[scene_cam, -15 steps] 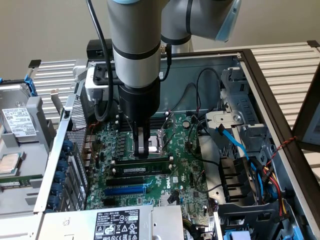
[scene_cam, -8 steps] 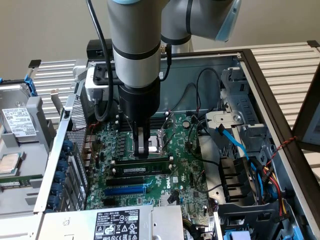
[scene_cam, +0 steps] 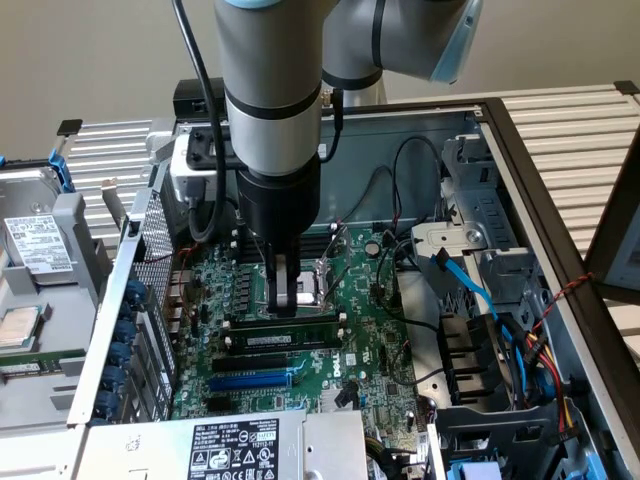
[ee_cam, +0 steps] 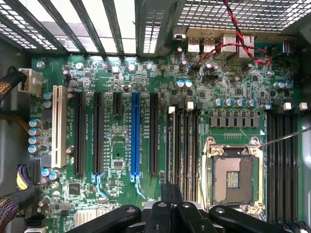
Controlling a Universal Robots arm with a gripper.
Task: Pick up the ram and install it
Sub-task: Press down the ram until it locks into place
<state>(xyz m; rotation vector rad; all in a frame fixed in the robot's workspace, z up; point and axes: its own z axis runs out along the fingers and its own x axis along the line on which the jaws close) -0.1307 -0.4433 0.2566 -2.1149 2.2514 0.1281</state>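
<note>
Exterior view: gripper (scene_cam: 284, 296) jaws pressed together, holding nothing, tips on the ram (scene_cam: 285, 333) seated in its slot on the motherboard (scene_cam: 370, 340).

This looks like a robotics lab or a computer repair workshop: an open desktop computer case (scene_cam: 520, 150) lies on a slatted metal table (scene_cam: 570, 120), its green motherboard (scene_cam: 370, 340) bare, with a loose hard drive (scene_cam: 35, 245) beside it.

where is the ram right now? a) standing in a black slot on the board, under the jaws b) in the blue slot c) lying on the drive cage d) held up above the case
a: the ram stands on edge in a black slot just below the shut gripper.
</note>
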